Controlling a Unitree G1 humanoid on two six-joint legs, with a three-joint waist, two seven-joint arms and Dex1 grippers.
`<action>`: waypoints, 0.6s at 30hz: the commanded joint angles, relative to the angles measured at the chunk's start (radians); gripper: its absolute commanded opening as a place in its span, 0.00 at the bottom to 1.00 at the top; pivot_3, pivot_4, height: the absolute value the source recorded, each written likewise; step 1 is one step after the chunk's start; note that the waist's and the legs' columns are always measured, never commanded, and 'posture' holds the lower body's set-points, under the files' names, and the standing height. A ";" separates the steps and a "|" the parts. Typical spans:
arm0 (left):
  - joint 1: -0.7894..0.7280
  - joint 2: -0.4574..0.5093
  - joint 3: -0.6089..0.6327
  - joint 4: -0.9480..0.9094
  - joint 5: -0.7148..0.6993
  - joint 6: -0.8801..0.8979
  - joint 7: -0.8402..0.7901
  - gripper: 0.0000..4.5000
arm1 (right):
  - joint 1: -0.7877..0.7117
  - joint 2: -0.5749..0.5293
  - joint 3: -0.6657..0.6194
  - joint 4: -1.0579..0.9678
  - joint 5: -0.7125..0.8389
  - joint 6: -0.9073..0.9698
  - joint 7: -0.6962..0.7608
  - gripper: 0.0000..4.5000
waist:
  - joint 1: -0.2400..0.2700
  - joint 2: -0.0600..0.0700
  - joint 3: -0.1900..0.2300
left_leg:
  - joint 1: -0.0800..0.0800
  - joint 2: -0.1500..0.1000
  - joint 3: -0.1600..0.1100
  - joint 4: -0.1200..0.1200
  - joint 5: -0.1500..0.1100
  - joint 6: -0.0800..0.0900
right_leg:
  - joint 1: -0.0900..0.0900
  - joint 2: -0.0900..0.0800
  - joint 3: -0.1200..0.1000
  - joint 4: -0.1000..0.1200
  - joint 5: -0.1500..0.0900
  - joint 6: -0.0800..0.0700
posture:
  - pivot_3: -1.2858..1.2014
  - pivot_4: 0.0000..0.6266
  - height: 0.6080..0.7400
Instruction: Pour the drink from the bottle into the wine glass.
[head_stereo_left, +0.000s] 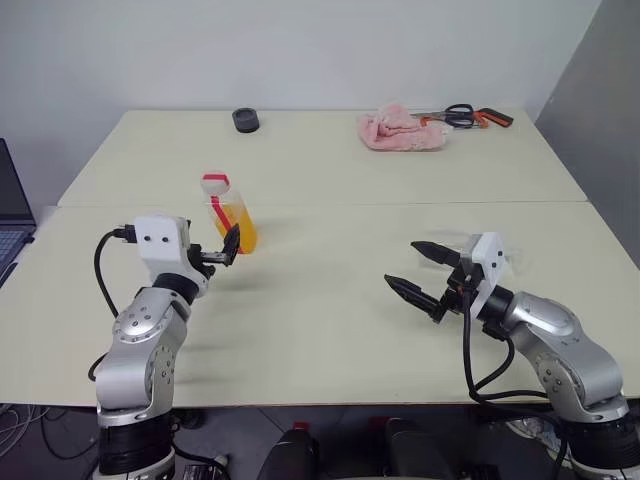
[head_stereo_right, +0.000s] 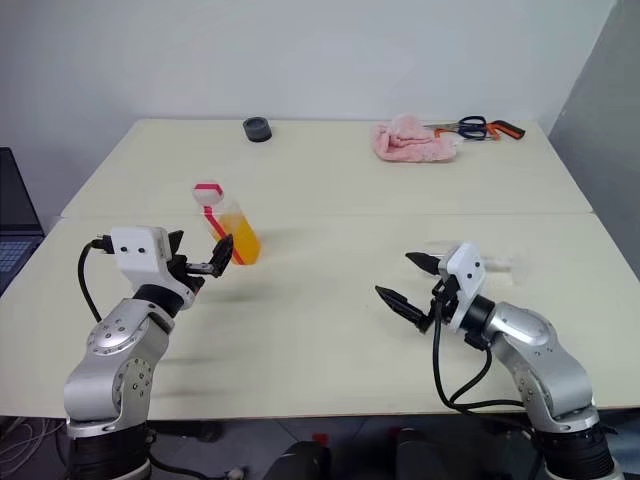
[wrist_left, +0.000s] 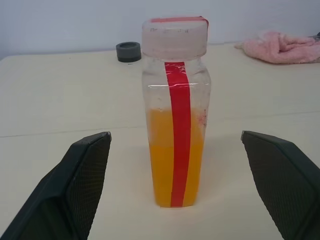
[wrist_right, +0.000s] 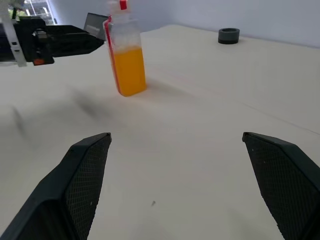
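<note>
Bottle (head_stereo_left: 232, 212) stood upright on the worktop (head_stereo_left: 330, 290), toward the robot's left, its wide white cap on and a red strip running down its side. Drink (wrist_left: 174, 155) filled roughly its lower half, translucent orange. The left pincer (head_stereo_left: 228, 248) pointed level at it, fingers spread wide with nothing between them; in the left wrist view the bottle sat centred in the gap but apart from both fingers (wrist_left: 82, 185).

The right pincer (head_stereo_left: 418, 270) was likewise wide open and empty, hovering over bare worktop on the robot's right and angled toward the bottle, well apart from it. What looked like the wine glass (head_stereo_right: 497, 265) showed faintly just behind that arm, clear and mostly hidden, so its pose could not be made out.

Farther back lay a small dark cap-like ring (head_stereo_left: 246, 120), a pink cloth (head_stereo_left: 400, 130) and scissors (head_stereo_left: 470, 117).

As a judgement, the bottle would be light, half full, with thin plastic walls that give under a hard squeeze, and smooth enough to slip. The firmest hold would probably be across the body at about the liquid line, below the shoulder, keeping the weight low in the grip. The cap appeared to be on and would need to come off before pouring. The glass would be fragile and top-heavy, so its bowl or stem wants steadying gently.
</note>
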 joint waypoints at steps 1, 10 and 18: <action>-0.032 0.024 0.020 0.008 0.003 -0.011 -0.004 0.99 | -0.031 -0.009 -0.006 -0.008 0.010 -0.009 0.024 1.00 | 0.000 0.000 0.000 | 0.000 0.000 0.000 0.000 0.000 0.000 | 0.000 0.000 0.000 0.000 0.000 0.000 | 0.52 0.24 1.00; -0.148 0.056 0.006 0.140 0.002 -0.020 -0.042 0.99 | -0.075 0.007 0.003 0.028 -0.002 -0.027 0.037 1.00 | 0.001 -0.001 0.001 | -0.001 0.000 0.000 0.000 0.000 0.000 | 0.000 0.000 0.000 0.000 0.000 0.000 | 0.52 0.24 1.00; -0.240 0.082 -0.023 0.263 0.020 -0.042 -0.090 0.99 | -0.108 0.005 0.006 0.019 0.023 -0.013 0.063 1.00 | 0.001 -0.002 0.001 | -0.001 0.000 -0.001 0.000 0.000 0.000 | -0.001 0.000 0.000 -0.001 0.000 0.000 | 0.52 0.24 1.00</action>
